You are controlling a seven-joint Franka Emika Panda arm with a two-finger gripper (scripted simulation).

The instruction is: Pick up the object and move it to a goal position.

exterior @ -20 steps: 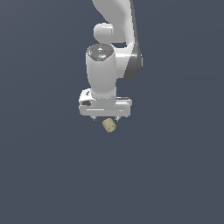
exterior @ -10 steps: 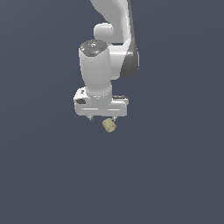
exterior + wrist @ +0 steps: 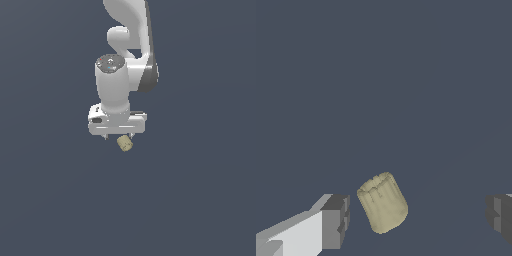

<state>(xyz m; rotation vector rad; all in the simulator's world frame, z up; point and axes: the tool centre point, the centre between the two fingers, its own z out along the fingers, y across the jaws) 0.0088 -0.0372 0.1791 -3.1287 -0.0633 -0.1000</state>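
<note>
The object [image 3: 124, 144] is a small stubby tan cylinder with a rough ribbed side, lying tilted on the grey floor. In the exterior view my white gripper [image 3: 118, 136] hangs just above it and hides none of it. In the wrist view the object [image 3: 382, 202] lies between my two dark fingertips, closer to one finger [image 3: 336, 221] than to the other [image 3: 500, 214]. The fingers stand wide apart and touch nothing. My gripper [image 3: 418, 218] is open and empty.
A plain dark grey surface fills both views. The white arm [image 3: 131, 45] rises to the top of the exterior view.
The gripper has barely moved. The object has not moved.
</note>
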